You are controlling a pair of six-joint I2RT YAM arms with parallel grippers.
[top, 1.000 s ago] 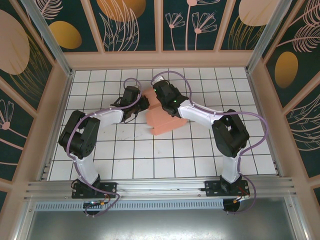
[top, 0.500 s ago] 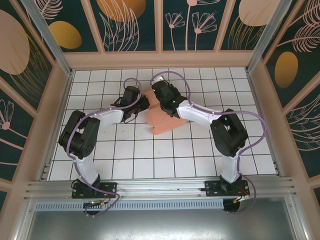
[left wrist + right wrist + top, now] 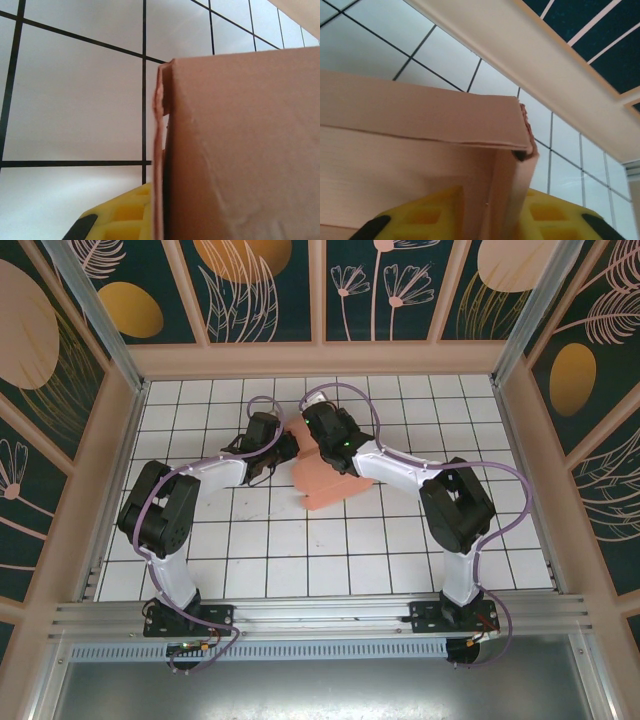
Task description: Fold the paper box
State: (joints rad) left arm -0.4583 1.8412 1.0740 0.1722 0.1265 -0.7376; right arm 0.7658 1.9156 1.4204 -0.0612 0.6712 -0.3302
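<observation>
The paper box [image 3: 325, 485], salmon-pink card partly folded up, sits on the white tiled counter [image 3: 300, 550] a little behind its middle, between the two arms. From above, both arms reach in and meet at the box's far end. The left pincer [image 3: 288, 452] is at its left far corner and the right pincer [image 3: 322, 443] is just beside it over the far edge. The arms' black wrists hide the fingers and the grip from this height.

The left wrist camera gives what the overhead lacks. A box wall [image 3: 240, 150] fills the right half, and its thin raw edge runs down the middle. One yellow pad [image 3: 120, 222] lies flat against the left face of that edge. The pincer is closed narrow on this wall of the paper box, and the other finger is hidden behind the card.

The right wrist camera looks along a folded corner [image 3: 517, 125], where a top panel overhangs an upright flap. The flap drops between two yellow pads [image 3: 435, 215], one on each side and close to the card. They do not pinch it but stand slightly off. Beyond are counter tiles [image 3: 370, 40] and the pale rail of the back wall [image 3: 545, 65].
</observation>
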